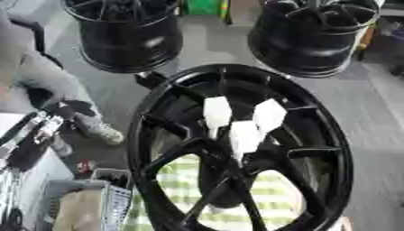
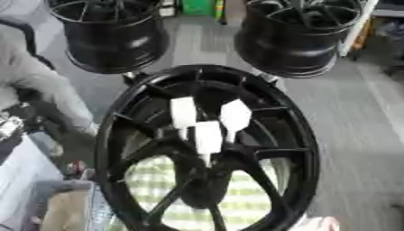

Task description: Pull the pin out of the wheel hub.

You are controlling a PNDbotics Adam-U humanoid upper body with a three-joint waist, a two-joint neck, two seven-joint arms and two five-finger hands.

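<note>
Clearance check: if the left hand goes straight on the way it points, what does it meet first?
Left hand likely meets the person in grey first, not the wheel hub; depth unclear.

two black rims (image 1: 130, 34) (image 1: 315, 36) upright on grey floor (image 1: 371, 103), far side, apart | green-white checked cloth (image 1: 185, 180) low centre | grey basket (image 1: 110, 203) lower left, tan thing (image 1: 79, 210) inside | green box (image 1: 204, 6) top edge, between rims

Glossy black wheel hub (image 1: 331, 135), white plastic pins (image 1: 245, 135)
</note>
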